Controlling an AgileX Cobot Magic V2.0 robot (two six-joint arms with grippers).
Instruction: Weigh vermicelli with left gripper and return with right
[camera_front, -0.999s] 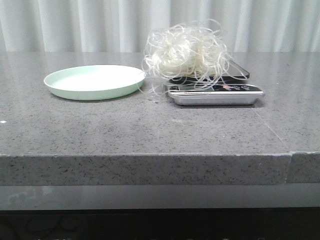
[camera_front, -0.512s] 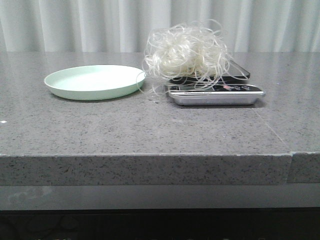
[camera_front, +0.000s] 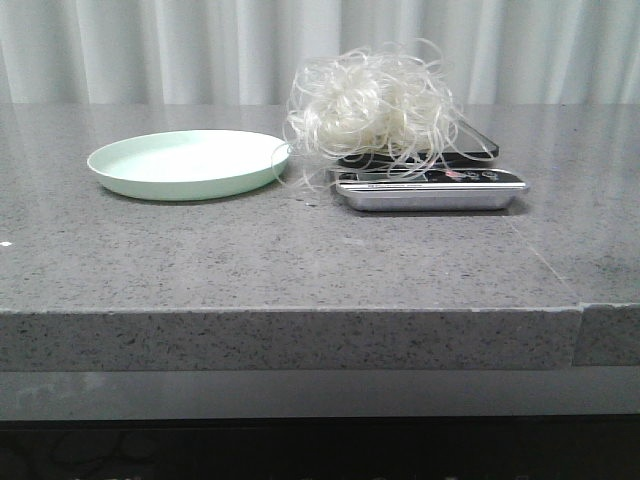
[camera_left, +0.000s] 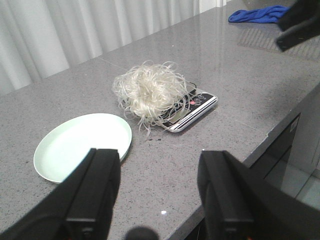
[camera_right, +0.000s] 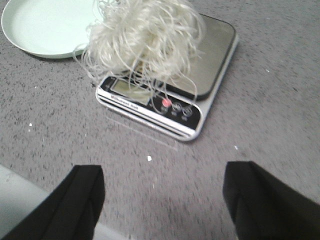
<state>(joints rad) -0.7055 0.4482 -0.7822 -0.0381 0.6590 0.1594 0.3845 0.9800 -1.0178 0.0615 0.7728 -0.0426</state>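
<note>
The vermicelli (camera_front: 372, 105), a fluffy white tangle of thin strands, rests on the silver kitchen scale (camera_front: 430, 187) at mid-table, with strands spilling over the display (camera_right: 129, 89). Beside it on the left lies the pale green plate (camera_front: 187, 163), with nothing on it. No arm shows in the front view. My left gripper (camera_left: 159, 172) hangs open above the table's near edge, well short of the vermicelli (camera_left: 152, 92). In the right wrist view my right gripper (camera_right: 162, 192) is open too, over bare counter in front of the scale (camera_right: 212, 47), holding nothing.
The grey stone counter (camera_front: 300, 260) has a seam at the front right. A blue cloth (camera_left: 257, 14) lies far off on the counter. White curtains hang behind. A dark part of the other arm (camera_left: 300, 22) shows in the left wrist view's corner.
</note>
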